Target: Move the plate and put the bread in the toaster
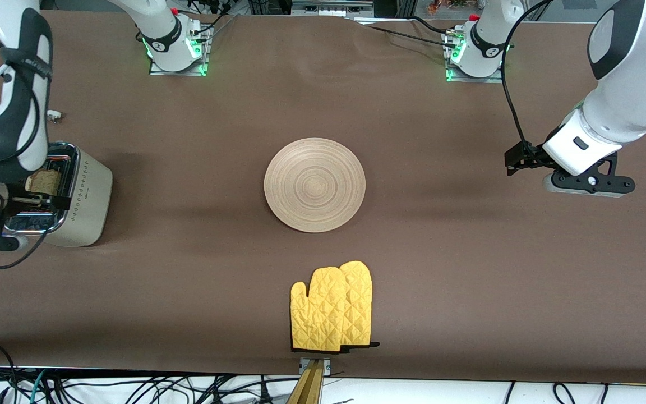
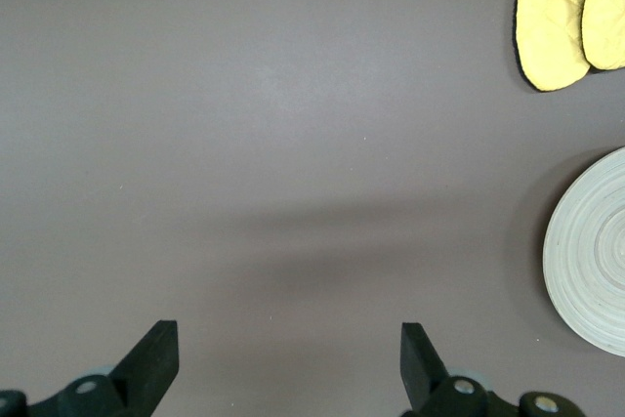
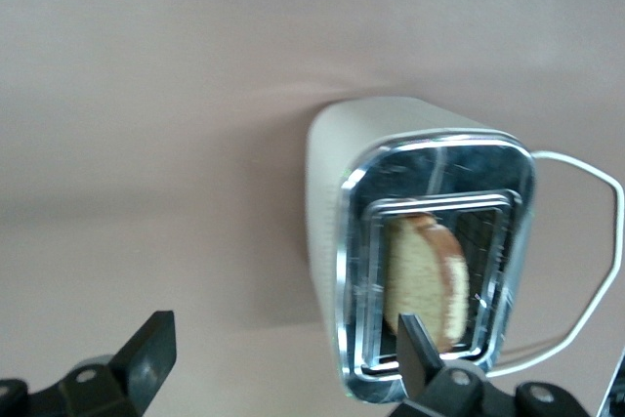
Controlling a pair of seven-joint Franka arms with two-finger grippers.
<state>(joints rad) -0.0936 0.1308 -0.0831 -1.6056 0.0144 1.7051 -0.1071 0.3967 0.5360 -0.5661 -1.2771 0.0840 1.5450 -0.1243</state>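
- The large round light-wood plate with concentric ring grooves [image 1: 314, 184] is seen lying flat near the middle of the brown table covering [image 1: 469, 269]; nothing rests on it.
- The boxy cream-beige toaster with a chrome top [image 1: 79, 205] is found at the right arm's end of the table, well apart from the plate.
- The squarish slice of tan wholegrain bread with a darker crust [image 3: 425, 275] is seen standing on edge in one slot of the toaster, its upper part protruding above the chrome.
- The right gripper [image 3: 283, 363] is held over the toaster; its fingers are spread wide and nothing is gripped, one finger [image 3: 415, 349] showing in front of the bread in the right wrist view.
- A white power cord [image 3: 591, 241] is seen looping from the toaster across the covering.
- The left gripper [image 2: 288, 358] is held over bare covering toward the left arm's end of the table; its fingers are spread wide and empty. This arm is noted as waiting.
- A pair of yellow quilted oven mitts with dark trim [image 1: 332, 308] is recorded nearer to the front camera than the plate, apart from it.
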